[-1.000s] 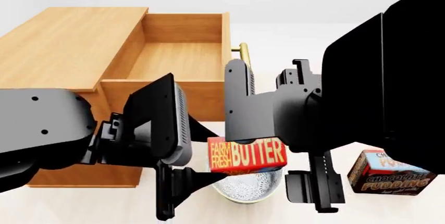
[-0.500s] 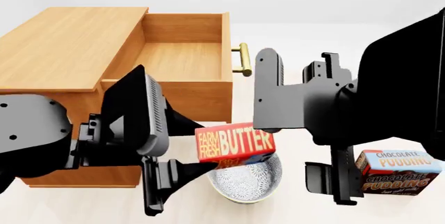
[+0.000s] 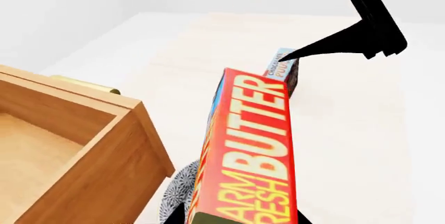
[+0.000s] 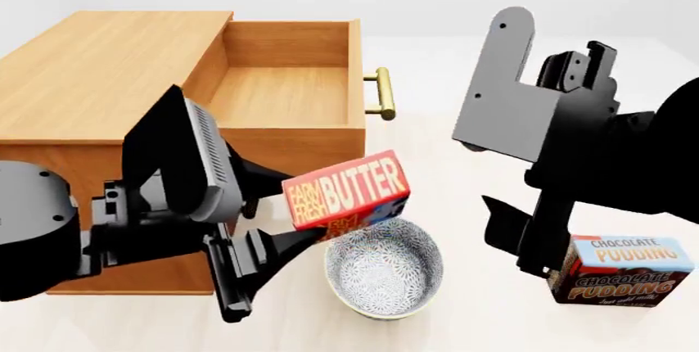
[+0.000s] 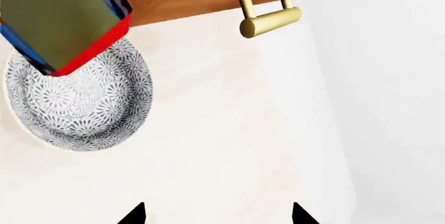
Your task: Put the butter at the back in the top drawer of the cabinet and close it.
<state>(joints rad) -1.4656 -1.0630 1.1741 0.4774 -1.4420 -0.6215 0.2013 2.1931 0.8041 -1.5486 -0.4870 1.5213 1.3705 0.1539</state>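
Left gripper: clamped on the butter, holding it tilted in the air.
Butter: above the far-left rim of the bowl, just in front of the drawer, not inside it.
Drawer: top one of the cabinet, pulled out, brass handle at its right.
Right gripper: fingers apart, holding nothing, raised over the counter.
Pudding box: on the counter at far right, well apart from the butter.
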